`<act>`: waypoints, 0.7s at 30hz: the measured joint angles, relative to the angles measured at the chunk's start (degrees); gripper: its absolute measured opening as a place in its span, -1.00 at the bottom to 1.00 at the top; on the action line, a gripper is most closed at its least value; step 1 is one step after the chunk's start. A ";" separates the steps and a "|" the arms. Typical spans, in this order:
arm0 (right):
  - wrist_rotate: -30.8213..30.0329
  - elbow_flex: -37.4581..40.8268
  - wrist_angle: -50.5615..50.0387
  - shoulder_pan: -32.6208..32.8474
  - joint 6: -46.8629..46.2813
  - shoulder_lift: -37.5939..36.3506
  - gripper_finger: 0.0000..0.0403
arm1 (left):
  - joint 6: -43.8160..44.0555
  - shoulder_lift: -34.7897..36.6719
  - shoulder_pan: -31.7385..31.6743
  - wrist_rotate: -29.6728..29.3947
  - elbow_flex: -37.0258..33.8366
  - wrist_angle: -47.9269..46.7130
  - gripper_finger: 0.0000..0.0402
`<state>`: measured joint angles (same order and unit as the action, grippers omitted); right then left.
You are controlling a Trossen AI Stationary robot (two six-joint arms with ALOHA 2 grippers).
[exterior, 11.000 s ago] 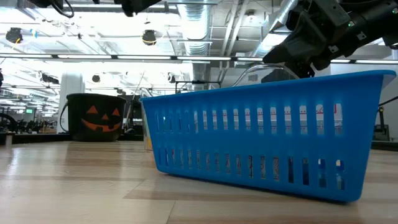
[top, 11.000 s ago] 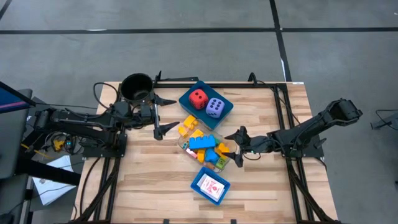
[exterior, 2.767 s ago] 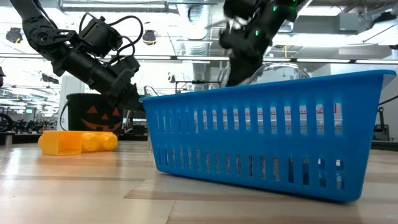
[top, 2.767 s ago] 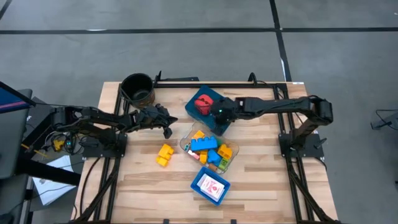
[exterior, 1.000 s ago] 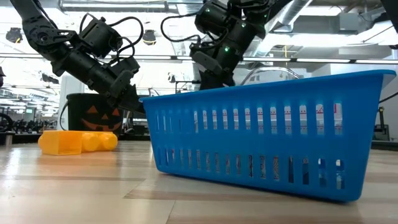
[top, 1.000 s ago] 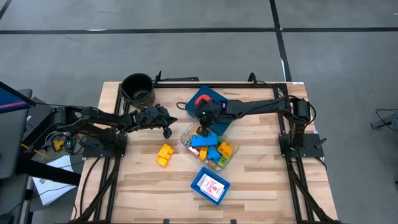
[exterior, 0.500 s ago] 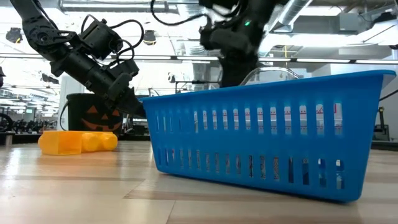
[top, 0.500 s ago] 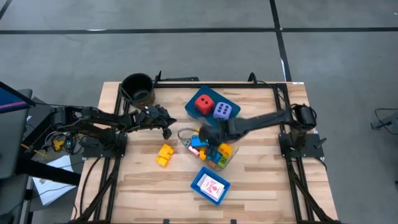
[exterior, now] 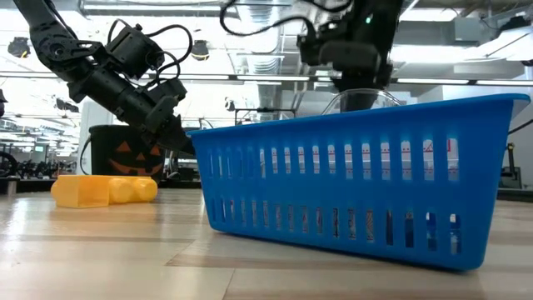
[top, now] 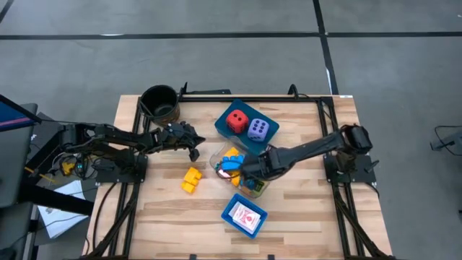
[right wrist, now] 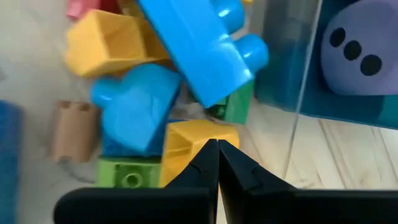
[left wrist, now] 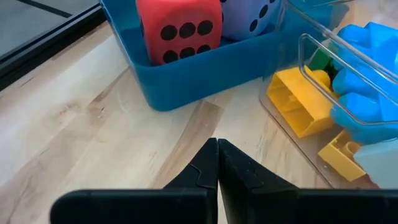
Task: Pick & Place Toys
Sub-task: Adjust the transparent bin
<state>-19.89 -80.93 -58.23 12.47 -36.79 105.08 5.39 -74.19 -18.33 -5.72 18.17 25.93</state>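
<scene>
Right gripper [top: 245,171] hovers shut over the brick bin; left gripper [top: 193,146] waits beside it, also shut and holding nothing.

The right gripper's pinched tips sit just above a yellow brick [right wrist: 186,140] in the clear bin [top: 216,155], gripping nothing, likely lining up a pick from the heap where a long blue brick [right wrist: 199,46] lies across the others. The red die [top: 235,120] and lavender die [top: 259,129] sit side by side in the blue tray [top: 253,142], probably sorted there already. Two yellow bricks on the surface [top: 191,179] lie together, left of the bin. The cards [top: 245,216] rest in the near basket [top: 229,205].
</scene>
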 joint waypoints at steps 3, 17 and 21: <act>0.23 1.64 0.68 -2.15 1.25 0.02 -1.00 | 0.02 0.00 0.00 0.00 0.00 0.11 -1.00; 3.19 3.85 8.66 -11.75 10.29 0.09 -1.00 | -0.15 0.00 0.00 0.00 0.00 0.02 -1.00; 2.99 3.85 9.48 -12.69 11.40 0.09 -1.00 | -0.17 0.00 0.00 0.00 0.00 0.00 -1.00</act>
<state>-16.91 -77.08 -48.76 -0.21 -25.39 105.16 5.21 -74.19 -18.33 -5.72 18.17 25.93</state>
